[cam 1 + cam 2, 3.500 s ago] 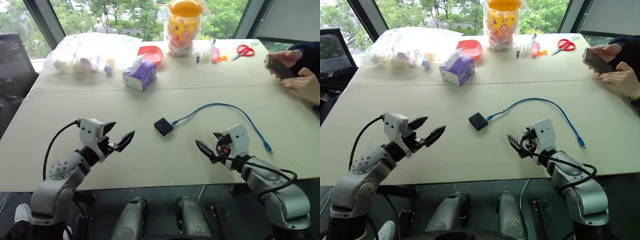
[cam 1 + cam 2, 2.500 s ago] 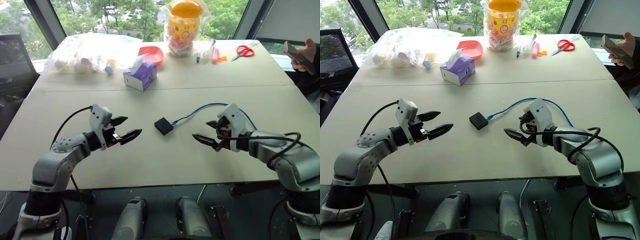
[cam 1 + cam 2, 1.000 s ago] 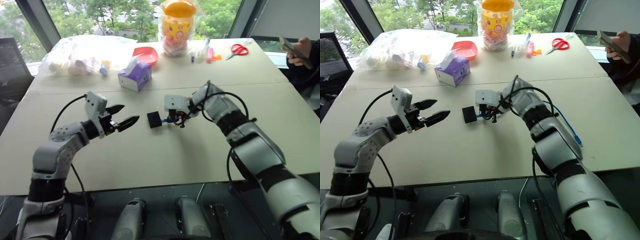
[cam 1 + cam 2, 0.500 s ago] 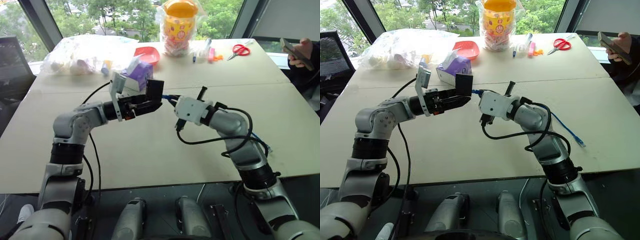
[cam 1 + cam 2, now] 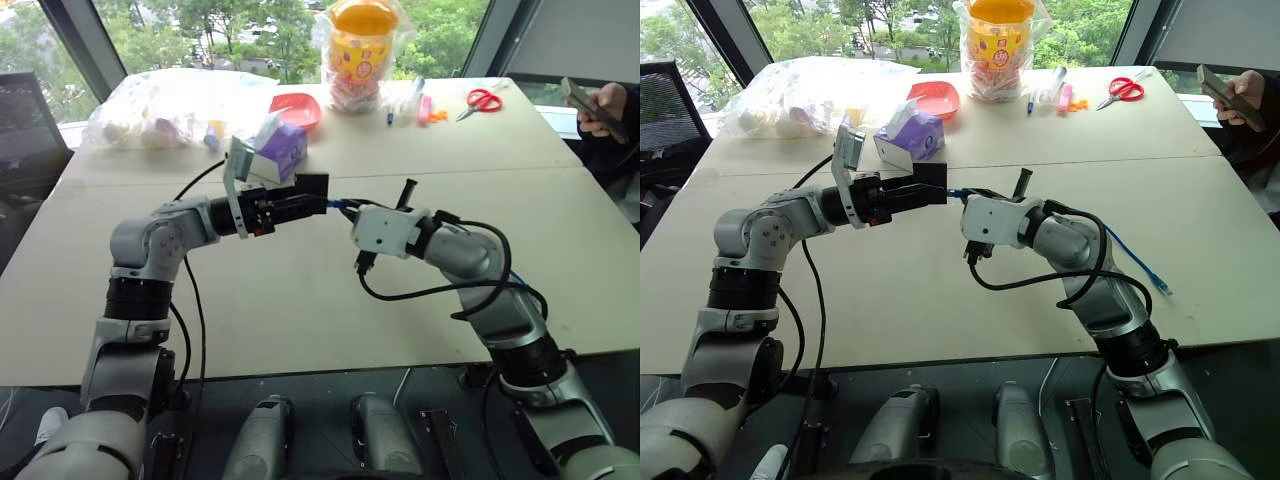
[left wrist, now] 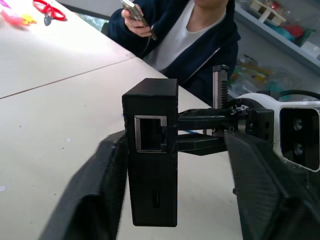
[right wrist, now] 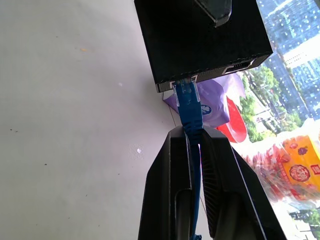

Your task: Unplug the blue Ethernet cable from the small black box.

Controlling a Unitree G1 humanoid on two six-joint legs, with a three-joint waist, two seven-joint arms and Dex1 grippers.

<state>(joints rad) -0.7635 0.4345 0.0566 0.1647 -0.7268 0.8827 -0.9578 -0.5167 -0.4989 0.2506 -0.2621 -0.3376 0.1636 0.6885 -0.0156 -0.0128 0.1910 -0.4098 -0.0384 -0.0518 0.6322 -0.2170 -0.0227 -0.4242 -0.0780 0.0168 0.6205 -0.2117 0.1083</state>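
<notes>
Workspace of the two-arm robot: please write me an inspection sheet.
Surface: pale table, bare near the robot.
Job's things: small black box lifted off it; blue Ethernet cable plugged in.
Clutter: purple tissue box, red bowl, scissors at the far edge.
Grippers: left gripper grips the box; right gripper shut on the cable.
Cables: black arm cable hangs.
Surroundings: person with phone; windows.

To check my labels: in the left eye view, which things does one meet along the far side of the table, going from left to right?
Clear plastic bag → red bowl → yellow jar → red scissors.
</notes>
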